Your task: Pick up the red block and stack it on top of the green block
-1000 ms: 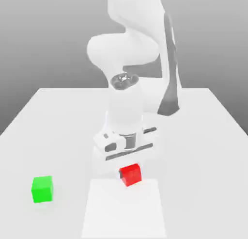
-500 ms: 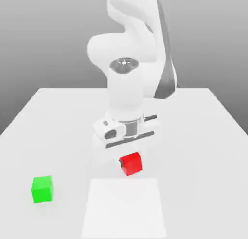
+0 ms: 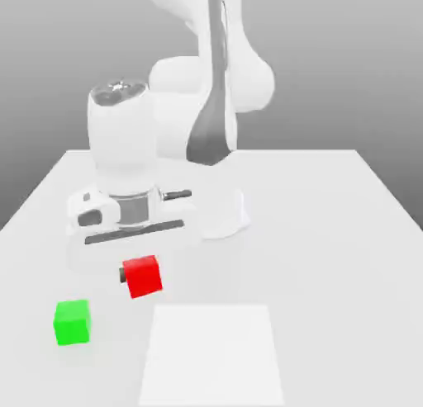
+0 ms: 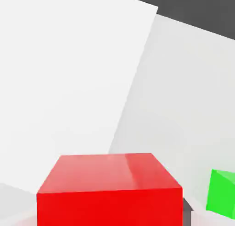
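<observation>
Pincer (image 3: 141, 275) fingertips hidden behind clamped red block (image 3: 143, 276).

red block (image 3: 143, 276): bright red | green block (image 3: 72, 322): green (plain) | table (image 3: 330, 232): white

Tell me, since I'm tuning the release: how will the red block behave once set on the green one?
The red block looks rigid with flat faces, so it probably won't roll. The green block seems similar in size, so an off-centre placement could tip it. Its faces look smooth, so perhaps slippery.
</observation>
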Controlling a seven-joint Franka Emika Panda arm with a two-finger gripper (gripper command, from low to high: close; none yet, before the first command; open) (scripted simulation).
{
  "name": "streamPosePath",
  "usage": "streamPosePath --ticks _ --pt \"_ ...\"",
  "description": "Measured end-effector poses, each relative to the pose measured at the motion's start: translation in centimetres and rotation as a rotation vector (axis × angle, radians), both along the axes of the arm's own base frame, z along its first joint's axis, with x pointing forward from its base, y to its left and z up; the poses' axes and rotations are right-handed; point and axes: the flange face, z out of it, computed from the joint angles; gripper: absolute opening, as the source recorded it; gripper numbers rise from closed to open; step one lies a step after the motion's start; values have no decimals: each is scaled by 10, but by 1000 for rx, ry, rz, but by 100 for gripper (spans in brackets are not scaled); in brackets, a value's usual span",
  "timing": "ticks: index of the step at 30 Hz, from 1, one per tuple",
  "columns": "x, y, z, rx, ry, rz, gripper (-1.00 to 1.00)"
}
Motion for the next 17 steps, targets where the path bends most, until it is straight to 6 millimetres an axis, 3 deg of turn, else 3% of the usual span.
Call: streamPosePath --ticks 3,5,6,8,13,14,17 --pt "-5 -51 9 -6 -3 -27 -100" --pt "-8 -68 5 -8 -7 -45 -100" --pt "-9 -71 1 -9 -8 -50 -100" --pt "3 -58 -10 -9 -11 -6 -100" --pt "2 -57 -43 -9 -8 -4 -100" --pt "1 -57 -50 -9 -6 -6 100" --pt "1 -57 -50 -9 -6 -6 100"
